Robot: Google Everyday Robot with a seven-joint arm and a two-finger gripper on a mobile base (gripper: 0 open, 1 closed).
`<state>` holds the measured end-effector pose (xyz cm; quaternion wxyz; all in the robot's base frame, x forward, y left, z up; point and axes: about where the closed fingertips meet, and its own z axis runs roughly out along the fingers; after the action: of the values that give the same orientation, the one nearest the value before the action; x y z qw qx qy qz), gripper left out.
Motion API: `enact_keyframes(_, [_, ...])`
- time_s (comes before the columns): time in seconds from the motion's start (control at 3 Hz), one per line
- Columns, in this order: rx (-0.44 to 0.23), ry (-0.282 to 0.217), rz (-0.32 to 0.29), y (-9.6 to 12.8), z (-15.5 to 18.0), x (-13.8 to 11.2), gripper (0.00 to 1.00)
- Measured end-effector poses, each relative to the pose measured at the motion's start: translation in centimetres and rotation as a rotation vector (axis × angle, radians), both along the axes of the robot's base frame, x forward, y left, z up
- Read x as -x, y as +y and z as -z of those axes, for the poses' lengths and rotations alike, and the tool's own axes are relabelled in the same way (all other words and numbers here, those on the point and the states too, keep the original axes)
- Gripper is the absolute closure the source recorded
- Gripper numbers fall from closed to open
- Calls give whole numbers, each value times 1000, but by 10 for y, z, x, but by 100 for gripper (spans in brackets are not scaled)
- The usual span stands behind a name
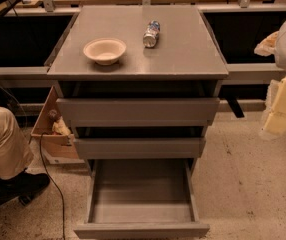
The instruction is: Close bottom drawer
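Note:
The grey cabinet [138, 74] has three handleless drawers. The bottom drawer [141, 230] is pulled far out toward me, and its shallow grey box [142, 189] is bare inside. The top drawer front [138, 111] and the middle drawer front [139, 147] each stick out a little. My gripper [282, 106] is at the right edge of the view, a pale yellow and white shape held in the air to the right of the cabinet. It is level with the upper drawers and touches nothing.
A beige bowl [104, 50] and a metal drink can lying on its side [151, 33] are on the cabinet top. A person's leg and black shoe [5, 154] are at the left, beside a cardboard box [53, 129] and a black cable [53, 189] on the floor.

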<state>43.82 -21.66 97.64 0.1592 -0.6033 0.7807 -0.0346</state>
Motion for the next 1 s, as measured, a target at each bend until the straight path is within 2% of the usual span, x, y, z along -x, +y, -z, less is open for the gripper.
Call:
enact_keyframes(0.33, [-4, 0, 0, 1, 3, -1, 0])
enact_keyframes(0.67, [-53, 5, 6, 9, 42, -12, 0])
enact_keyframes(1.0, [-118, 44, -6, 33, 115, -22, 0])
